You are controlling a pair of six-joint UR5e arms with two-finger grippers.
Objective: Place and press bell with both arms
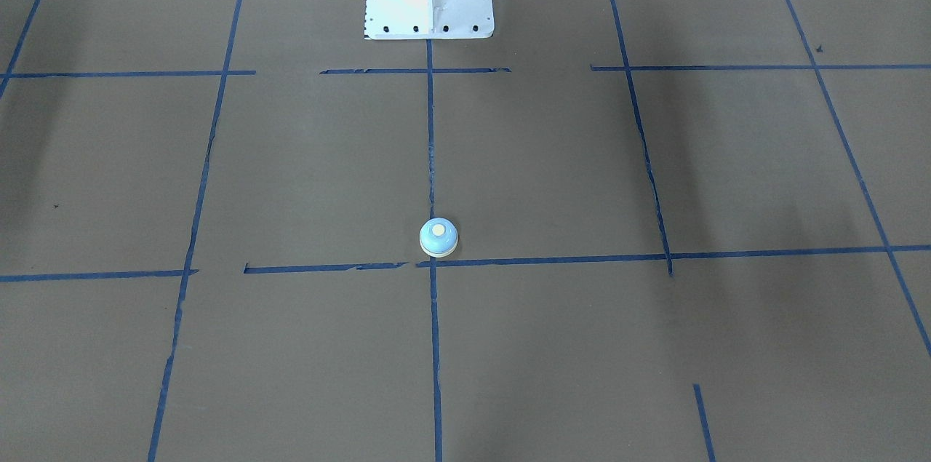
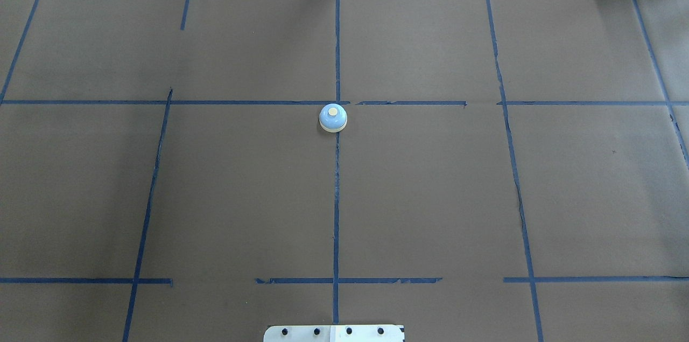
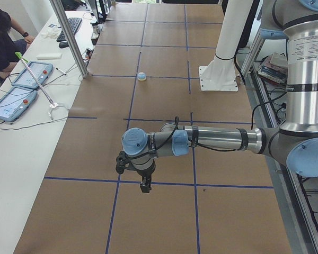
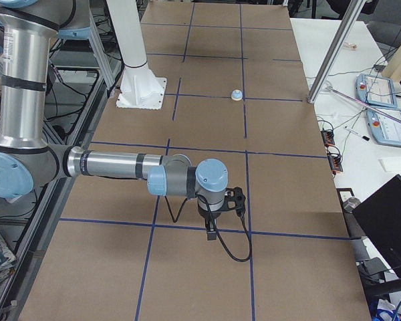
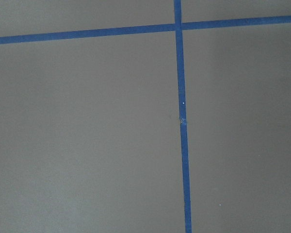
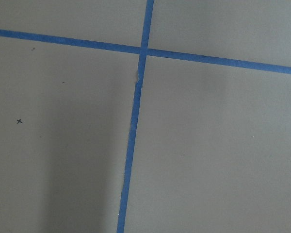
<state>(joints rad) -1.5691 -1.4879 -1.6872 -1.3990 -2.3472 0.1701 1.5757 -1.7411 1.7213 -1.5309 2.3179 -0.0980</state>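
Bell upright at table centre, on mid tape line, just robot-side of a crossing; likely a spot both arms can reach. Left gripper & right gripper hang pointing down, well apart from it, nothing visibly held. Jaw opening can't be told.

Brown paper-covered table, blue tape grid, white side bench with two tablets, metal post

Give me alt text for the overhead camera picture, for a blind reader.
A small light blue bell with a cream button stands on a brown table marked with a blue tape grid, right by a crossing near the middle.
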